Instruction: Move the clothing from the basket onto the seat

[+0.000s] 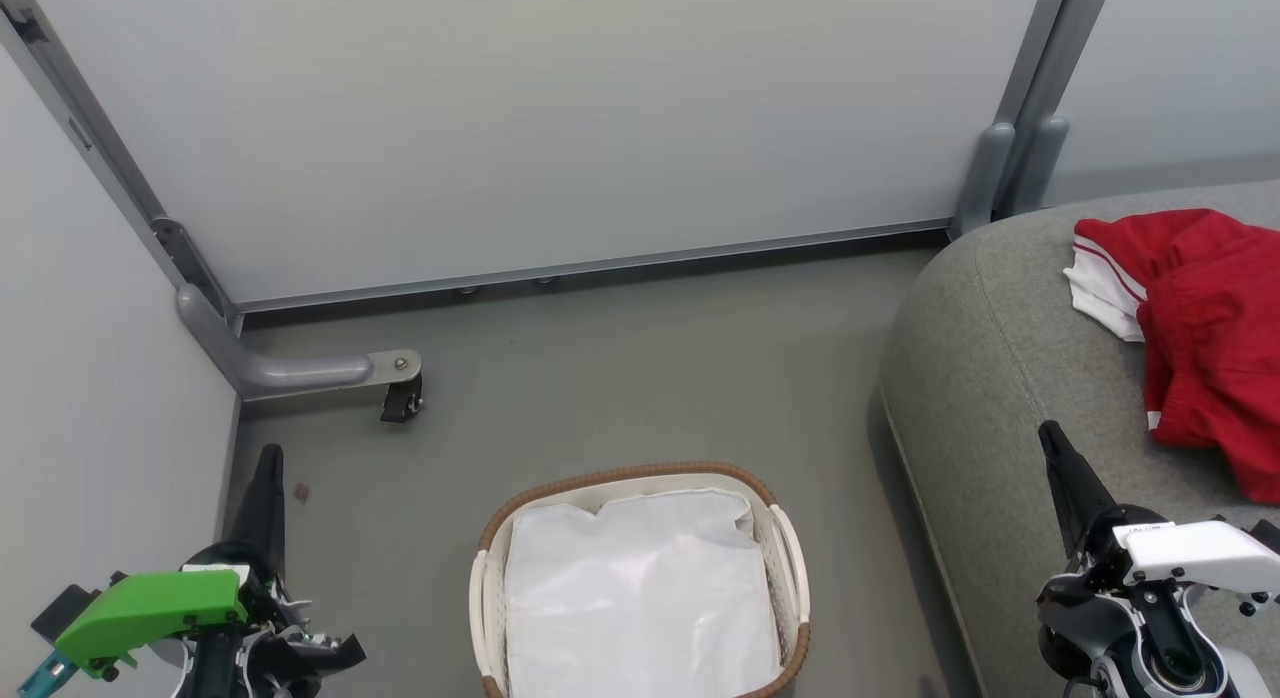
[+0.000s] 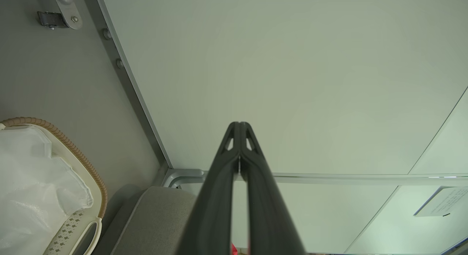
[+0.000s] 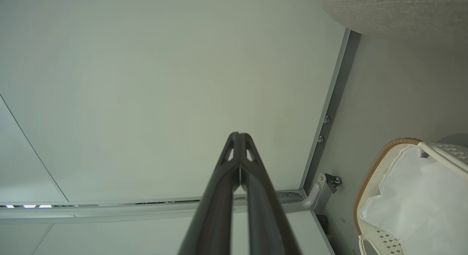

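The red clothing [image 1: 1205, 338], one piece with white panels and striped trim, lies in a heap on the grey seat [image 1: 1000, 378] at the right. On the floor at bottom centre stands the white basket [image 1: 790, 568] with its brown woven rim; inside it I see just the white liner [image 1: 640, 588]. My left gripper [image 1: 268, 456] rests at the lower left, shut and empty, its tips meeting [image 2: 239, 124]. My right gripper [image 1: 1047, 433] hangs over the seat's front edge, shut with nothing in it [image 3: 238, 134]. Both stand apart from the clothing and the basket.
Pale partition walls [image 1: 560, 118] close off the back and left. A grey metal foot with a black caster [image 1: 400, 398] juts onto the floor at the left. Bare grey floor [image 1: 650, 378] lies between the basket and the wall.
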Available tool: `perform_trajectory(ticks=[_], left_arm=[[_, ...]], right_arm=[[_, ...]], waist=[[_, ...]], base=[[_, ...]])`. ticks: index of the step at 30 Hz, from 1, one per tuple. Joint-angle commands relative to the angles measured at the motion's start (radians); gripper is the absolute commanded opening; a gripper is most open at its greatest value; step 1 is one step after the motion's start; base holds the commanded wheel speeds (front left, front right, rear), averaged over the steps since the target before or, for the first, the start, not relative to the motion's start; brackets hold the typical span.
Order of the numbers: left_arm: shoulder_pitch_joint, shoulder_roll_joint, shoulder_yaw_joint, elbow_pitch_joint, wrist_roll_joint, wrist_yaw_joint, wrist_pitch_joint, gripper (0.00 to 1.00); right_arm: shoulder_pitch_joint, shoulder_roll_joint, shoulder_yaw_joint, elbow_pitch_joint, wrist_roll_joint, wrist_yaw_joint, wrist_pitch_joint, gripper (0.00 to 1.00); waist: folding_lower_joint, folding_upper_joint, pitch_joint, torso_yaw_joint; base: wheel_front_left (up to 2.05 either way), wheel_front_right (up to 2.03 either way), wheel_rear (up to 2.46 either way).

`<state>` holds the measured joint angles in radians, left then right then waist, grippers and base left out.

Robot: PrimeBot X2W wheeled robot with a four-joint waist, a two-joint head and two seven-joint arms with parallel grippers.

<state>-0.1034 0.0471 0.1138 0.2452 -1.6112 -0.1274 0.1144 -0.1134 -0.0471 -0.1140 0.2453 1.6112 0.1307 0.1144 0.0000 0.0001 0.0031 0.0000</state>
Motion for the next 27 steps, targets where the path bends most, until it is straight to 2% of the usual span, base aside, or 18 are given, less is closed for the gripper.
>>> perform_trajectory(ticks=[1, 27], left_arm=[[-0.011, 0.006, 0.002, -0.002, -0.003, -0.006, 0.003, 0.00], [-0.011, 0.006, 0.002, -0.002, -0.003, -0.006, 0.003, 0.00]], right_arm=[[0.010, -0.006, -0.002, -0.003, 0.003, 0.000, 0.003, 0.00], [0.010, -0.006, -0.002, -0.003, 0.003, 0.000, 0.003, 0.00]], waist=[[0.0000, -0.0001, 0.000, 0.000], [0.0000, -0.0001, 0.000, 0.000]], base=[[0.00, 0.00, 0.00], [0.00, 0.00, 0.00]])
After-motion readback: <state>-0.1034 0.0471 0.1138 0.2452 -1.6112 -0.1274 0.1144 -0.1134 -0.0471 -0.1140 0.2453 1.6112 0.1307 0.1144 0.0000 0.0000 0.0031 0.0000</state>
